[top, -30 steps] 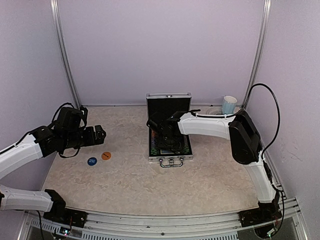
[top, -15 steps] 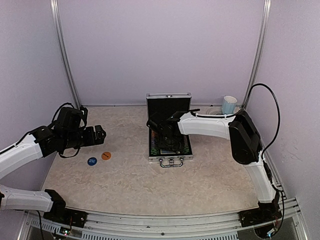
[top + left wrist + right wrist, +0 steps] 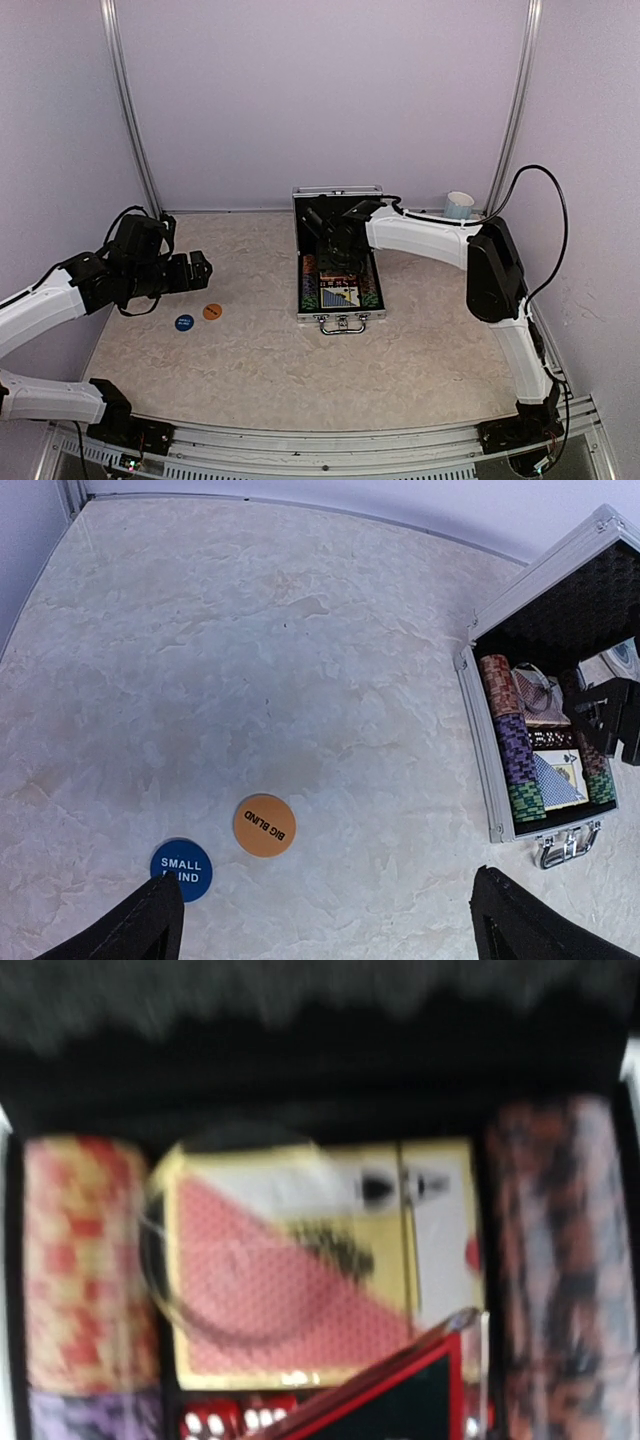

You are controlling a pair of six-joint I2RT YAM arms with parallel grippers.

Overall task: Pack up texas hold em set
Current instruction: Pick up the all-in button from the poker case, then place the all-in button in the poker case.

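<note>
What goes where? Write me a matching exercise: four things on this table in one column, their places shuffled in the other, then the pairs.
Things:
1. orange disc
2. blue disc
3. mug
4. case

Places:
A. far right corner of the table
B. open, in the middle of the table
C. leftmost thing lying on the table
D. between the blue disc and the case

Pairs: 1-D; 2-C; 3-A; 4-B

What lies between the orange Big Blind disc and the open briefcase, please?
Nothing: the left wrist view shows only bare tabletop from the orange Big Blind disc to the briefcase.
</note>
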